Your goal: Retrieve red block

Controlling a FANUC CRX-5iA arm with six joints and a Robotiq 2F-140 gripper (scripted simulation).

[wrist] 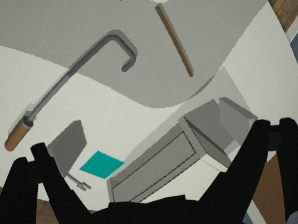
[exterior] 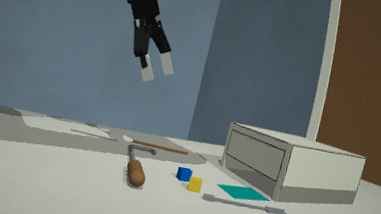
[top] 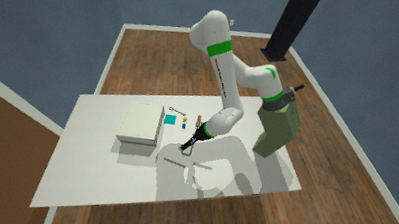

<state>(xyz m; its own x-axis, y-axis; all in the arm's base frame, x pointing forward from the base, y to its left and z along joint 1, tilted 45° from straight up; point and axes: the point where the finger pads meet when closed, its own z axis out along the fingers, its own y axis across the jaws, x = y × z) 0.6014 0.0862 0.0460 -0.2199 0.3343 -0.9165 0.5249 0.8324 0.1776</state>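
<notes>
The red block is hidden; it shows in no view. The white cabinet (top: 142, 121) (exterior: 319, 165) (wrist: 166, 163) stands on the white table (top: 91, 178) (exterior: 51, 189), with a low grey strip along its base. The teal square (top: 170, 119) (exterior: 243, 193) (wrist: 101, 164) lies flat right beside the cabinet's drawer side. My gripper (top: 186, 148) (exterior: 157, 72) (wrist: 150, 122) is open and empty, hanging high above the table, well away from the cabinet. A hook tool (exterior: 136, 163) (wrist: 73, 76) (top: 198, 120) with a wooden handle lies on the table near the square.
A blue block (exterior: 184, 173) (top: 183, 126) and a yellow block (exterior: 195, 184) (top: 184, 120) sit between the hook tool and the teal square. A grey wrench-like bar (exterior: 243, 205) (top: 177, 111) lies by the square. A brown stick (top: 174, 162) (exterior: 160, 147) (wrist: 174, 39) and a grey stick (top: 202, 166) lie further off.
</notes>
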